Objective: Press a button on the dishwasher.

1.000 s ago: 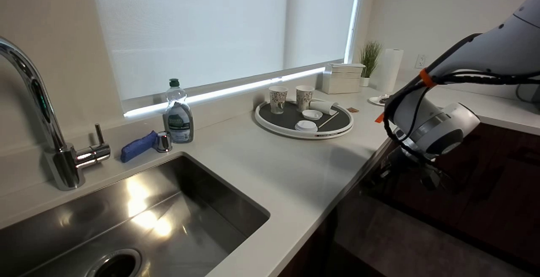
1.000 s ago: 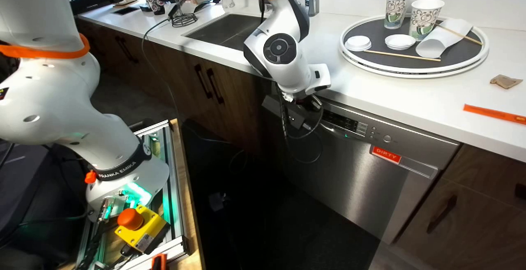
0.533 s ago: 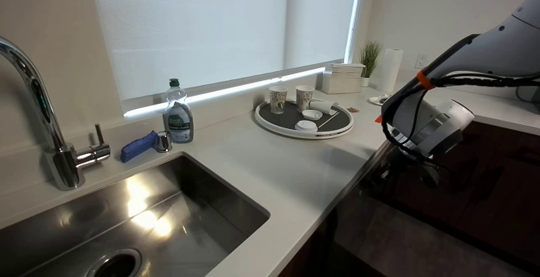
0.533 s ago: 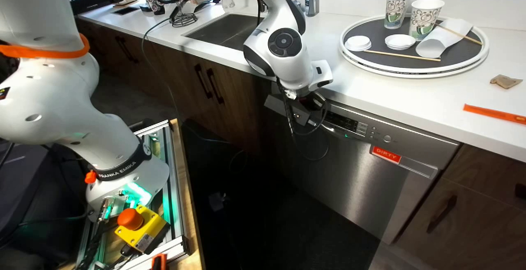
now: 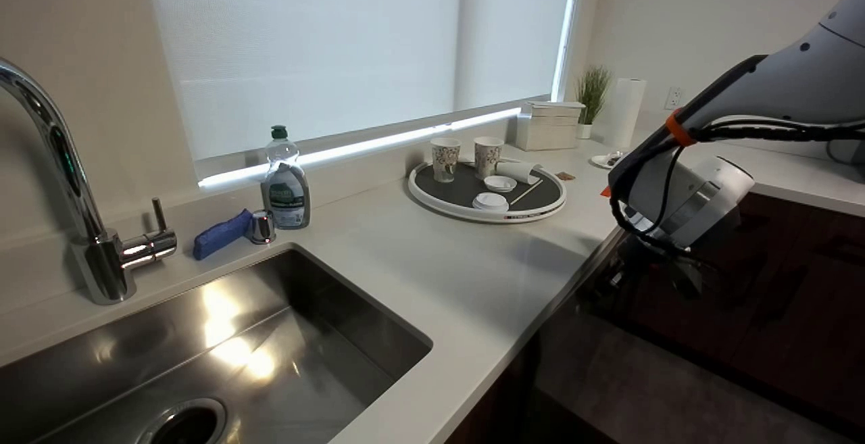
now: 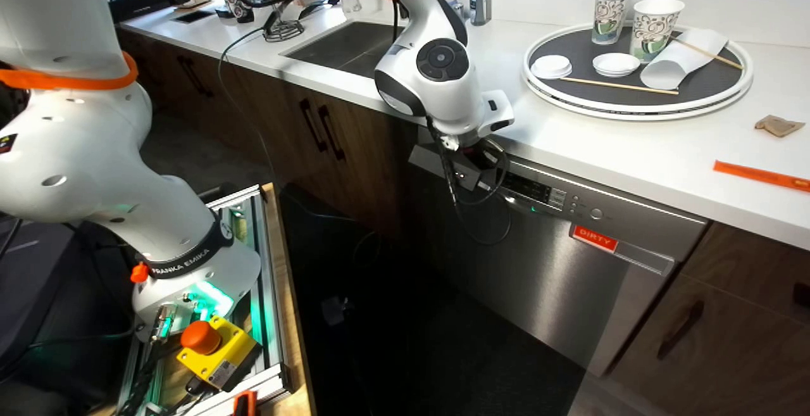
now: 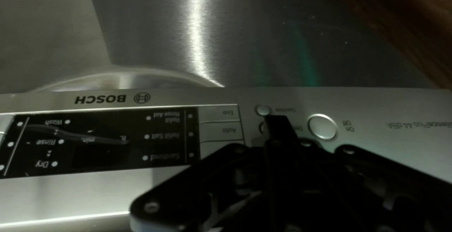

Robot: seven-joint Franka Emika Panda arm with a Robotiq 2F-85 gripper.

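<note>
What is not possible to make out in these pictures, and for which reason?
Wrist view: a small button, partly covered by the gripper; whether they touch cannot be told.
Wrist view: the beginning of the 44 dBA lettering, cut off by the right edge.
In an exterior view: the spout end of the faucet, cut off by the left edge.
In an exterior view: part of the sink, hidden behind the arm.

Display (image 7: 102, 156): is showing "Wash", "Rinse", "Dry"
Keys (image 7: 213, 131) beside display: are reading "Eco", "Auto"
Dishwasher panel (image 7: 385, 147) around display: is bearing "BOSCH", "On Off"
Sign (image 6: 594, 238) near display: is reading "DIRTY"
Arm base (image 6: 193, 277): is carrying "FRANKA EMIKA"
</note>
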